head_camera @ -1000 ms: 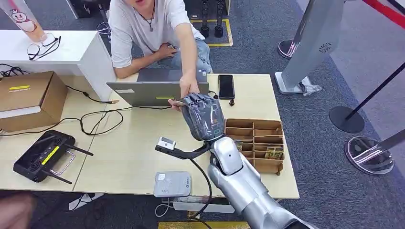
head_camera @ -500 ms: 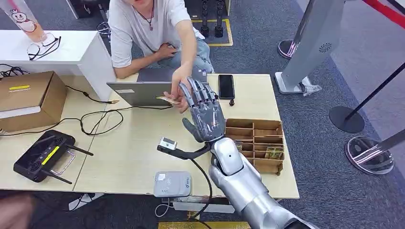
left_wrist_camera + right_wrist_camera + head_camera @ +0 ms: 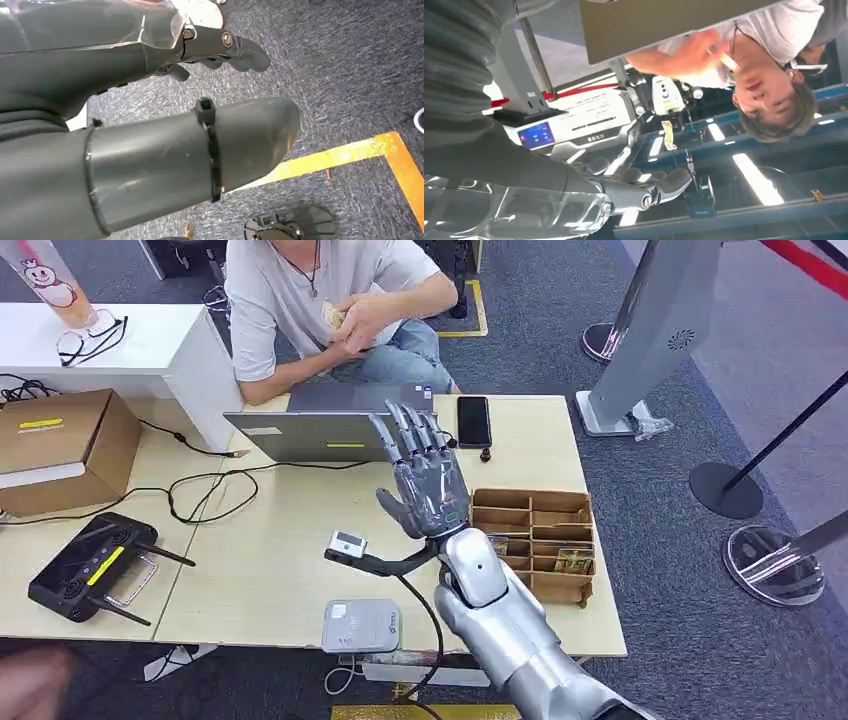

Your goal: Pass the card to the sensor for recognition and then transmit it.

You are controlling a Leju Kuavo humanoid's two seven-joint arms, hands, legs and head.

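My right hand (image 3: 425,480) is raised above the table, just in front of the laptop (image 3: 300,436), with its fingers spread and nothing in it. In the right wrist view the same hand (image 3: 624,187) is bare too. A person seated behind the table holds the small tan card (image 3: 331,315) in both hands at chest height; the card (image 3: 729,62) also appears in the right wrist view. The grey-white sensor box (image 3: 360,626) lies at the table's near edge, left of my right forearm. My left hand (image 3: 220,47) hangs over grey carpet and holds nothing.
A black phone (image 3: 474,421) lies beside the laptop. A cardboard divider tray (image 3: 535,502) sits right of my arm. At the left are a cardboard box (image 3: 60,445), a black controller (image 3: 95,566) and loose cables (image 3: 200,485). Stanchion bases (image 3: 775,562) stand on the floor at right.
My right hand has let go of the card and spread its fingers. The person took the card and drew it back to the chest.
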